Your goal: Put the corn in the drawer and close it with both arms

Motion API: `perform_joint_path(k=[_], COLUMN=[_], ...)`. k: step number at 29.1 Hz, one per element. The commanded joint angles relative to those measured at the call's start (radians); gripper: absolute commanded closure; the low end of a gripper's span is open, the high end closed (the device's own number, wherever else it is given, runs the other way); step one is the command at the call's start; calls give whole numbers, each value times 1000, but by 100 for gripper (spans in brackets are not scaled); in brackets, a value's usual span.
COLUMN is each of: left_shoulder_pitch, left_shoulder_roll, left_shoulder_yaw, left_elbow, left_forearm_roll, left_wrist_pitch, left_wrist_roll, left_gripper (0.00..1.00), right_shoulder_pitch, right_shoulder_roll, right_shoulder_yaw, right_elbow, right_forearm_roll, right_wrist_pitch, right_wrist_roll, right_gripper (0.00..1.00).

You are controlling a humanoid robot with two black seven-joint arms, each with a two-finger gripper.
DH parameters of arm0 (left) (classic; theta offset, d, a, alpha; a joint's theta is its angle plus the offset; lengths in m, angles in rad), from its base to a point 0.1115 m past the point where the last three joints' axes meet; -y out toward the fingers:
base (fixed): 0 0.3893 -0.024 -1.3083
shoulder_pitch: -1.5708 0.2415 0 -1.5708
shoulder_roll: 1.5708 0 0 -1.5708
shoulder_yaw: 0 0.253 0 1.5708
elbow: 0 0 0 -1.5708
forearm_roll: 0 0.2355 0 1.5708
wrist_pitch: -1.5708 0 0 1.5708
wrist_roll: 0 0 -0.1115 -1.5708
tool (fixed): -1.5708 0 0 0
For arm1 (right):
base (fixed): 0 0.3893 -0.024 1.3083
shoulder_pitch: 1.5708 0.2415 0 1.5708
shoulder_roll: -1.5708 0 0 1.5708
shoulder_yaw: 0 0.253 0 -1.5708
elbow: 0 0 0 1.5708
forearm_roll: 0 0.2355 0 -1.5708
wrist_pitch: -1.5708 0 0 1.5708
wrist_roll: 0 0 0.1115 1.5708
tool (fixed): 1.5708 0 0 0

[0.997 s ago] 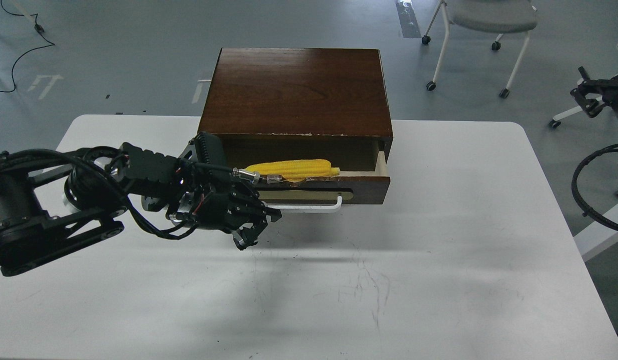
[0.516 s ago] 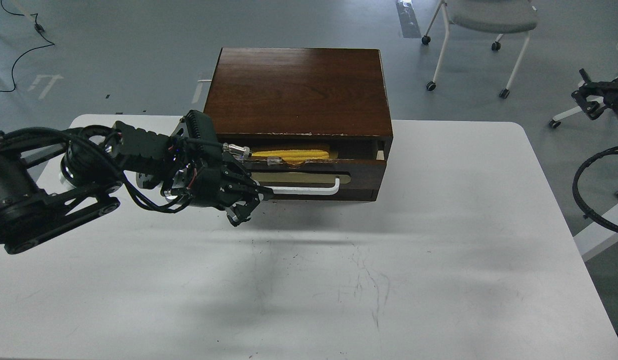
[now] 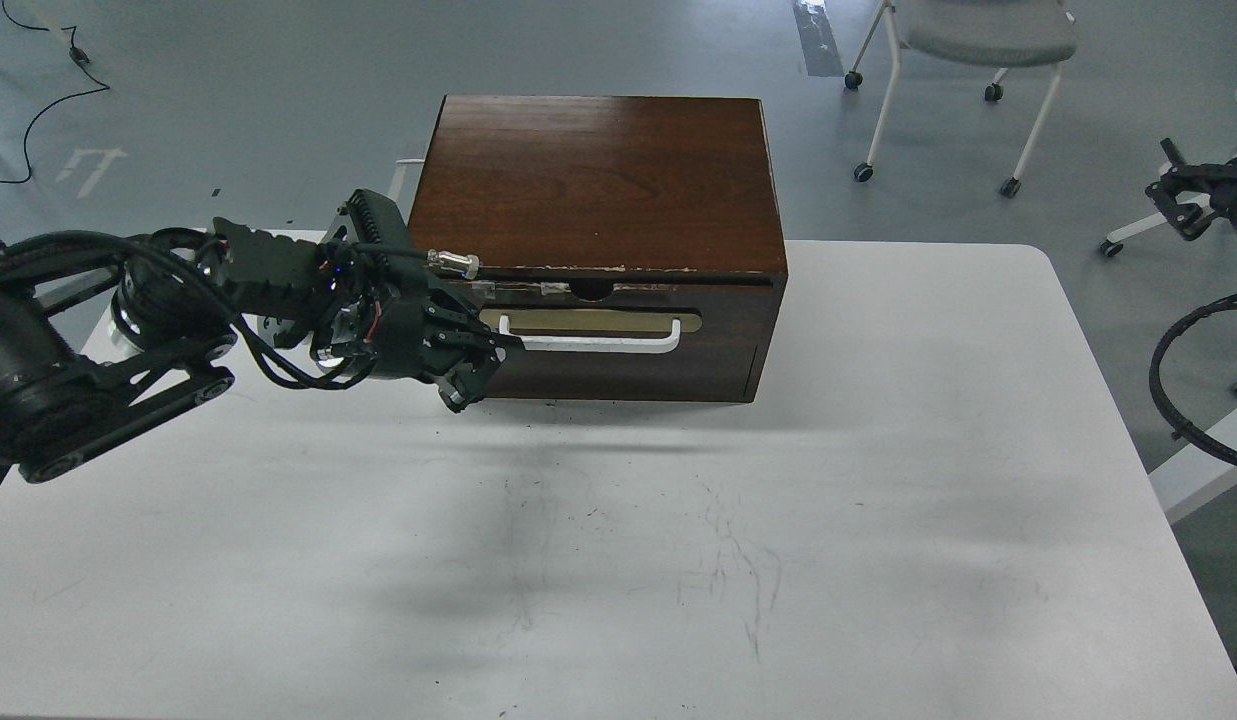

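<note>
1. Drawer (image 3: pixel 618 330) sits flush in the wooden box (image 3: pixel 598 180); no corn shows.
2. My left gripper (image 3: pixel 468 375) presses against its front's left end; fingers too dark, I cannot tell their state.
3. White handle (image 3: pixel 593 342) extends just right of my gripper.

The wooden box (image 3: pixel 598 190) stands at the far middle of the white table (image 3: pixel 878 560), blocking passage there. The left gripper (image 3: pixel 473 365) and its arm (image 3: pixel 128 330) crowd the left end of the drawer's white handle (image 3: pixel 603 342). The handle's right part, the table's right side and its whole near half lie open.
</note>
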Motion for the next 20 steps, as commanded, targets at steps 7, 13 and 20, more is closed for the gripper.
perform_joint_path(k=[7, 13, 20], left_shoulder_pitch=[-23, -29, -24], left_shoulder_roll=[-5, 51, 99], left_shoulder_yaw=[-11, -87, -267], left_elbow=[-15, -127, -24], left_forearm_roll=[0, -46, -717], left_wrist_pitch=[2, 1, -3], left_wrist_roll=[-25, -87, -87], left_gripper=[100, 100, 62], right_shoulder_pitch=[-1, 0, 0], right_shoulder_roll=[-3, -3, 1], right_shoulder_yaw=[0, 0, 1], right_elbow=[0, 2, 8], right_forearm_roll=[0, 0, 0], right_wrist_pitch=[0, 23, 46], right_wrist_roll=[0, 2, 2], right_gripper=[0, 0, 0])
